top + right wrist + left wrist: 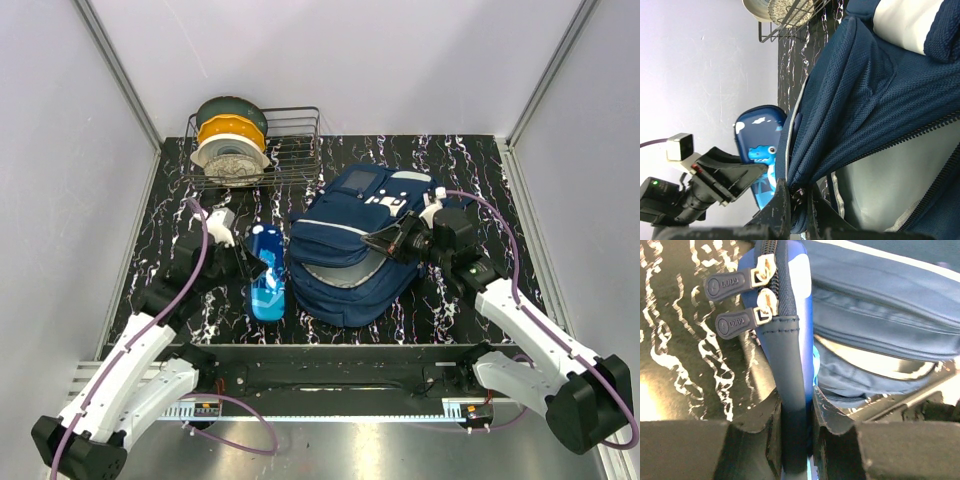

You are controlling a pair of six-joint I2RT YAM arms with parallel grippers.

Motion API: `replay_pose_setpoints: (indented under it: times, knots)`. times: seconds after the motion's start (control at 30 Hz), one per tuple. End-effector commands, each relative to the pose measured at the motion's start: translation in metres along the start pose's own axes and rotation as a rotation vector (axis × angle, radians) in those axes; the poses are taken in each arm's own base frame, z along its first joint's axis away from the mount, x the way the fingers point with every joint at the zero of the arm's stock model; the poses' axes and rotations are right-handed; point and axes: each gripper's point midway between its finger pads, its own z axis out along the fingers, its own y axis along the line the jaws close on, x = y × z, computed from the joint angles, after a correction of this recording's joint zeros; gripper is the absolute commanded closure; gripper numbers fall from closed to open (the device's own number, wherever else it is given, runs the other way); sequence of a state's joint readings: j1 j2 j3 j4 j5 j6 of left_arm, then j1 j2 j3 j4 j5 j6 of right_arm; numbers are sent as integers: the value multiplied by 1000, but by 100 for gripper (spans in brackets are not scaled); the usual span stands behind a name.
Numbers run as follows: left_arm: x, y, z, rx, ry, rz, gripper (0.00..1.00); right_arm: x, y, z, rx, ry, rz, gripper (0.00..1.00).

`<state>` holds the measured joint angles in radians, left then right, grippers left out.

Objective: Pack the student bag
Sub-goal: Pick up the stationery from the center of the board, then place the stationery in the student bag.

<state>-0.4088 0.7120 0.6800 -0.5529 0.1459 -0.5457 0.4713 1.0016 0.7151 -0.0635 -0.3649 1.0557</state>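
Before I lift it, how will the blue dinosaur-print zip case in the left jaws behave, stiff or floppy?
Probably stiff: the blue dinosaur-print zip case shows a smooth, rounded shell with no sag. Pinched only at its navy zipper edge by the left gripper's jaws, it may pivot or swing when raised. Its glossy face looks slippery.

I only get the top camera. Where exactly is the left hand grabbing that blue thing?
Observer: The left hand clamps the pencil case on its dark zipped edge, near two dark zipper pulls.
Operator: And what's the other hand pinching?
Observer: The right hand pinches the student bag by the rim of its opening, with grey lining showing inside.
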Motion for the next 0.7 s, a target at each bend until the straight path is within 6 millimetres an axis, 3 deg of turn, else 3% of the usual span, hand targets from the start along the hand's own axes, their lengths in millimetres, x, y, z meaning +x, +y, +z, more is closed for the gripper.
replay_pose_setpoints:
  times: [0.0,0.13,0.2,0.37,0.5,0.67]
  knots:
    - [-30,-68,-33,299,-46,105,98,-13,46,-11,-159,-61,-65,96]
    - [-27,-116,-62,584,-27,165,97,-15,43,-10,-125,-63,-89,97]
    - [-10,-129,-74,715,43,187,94,-17,42,-13,-84,-59,-102,97]
    - [29,-130,-82,863,185,195,94,-32,49,-22,-74,-146,-148,97]
    - [43,-140,-99,1006,235,152,95,-37,59,-21,-105,-161,-170,97]
    - [67,-142,-102,1064,325,146,95,-42,77,-18,-195,-183,-167,97]
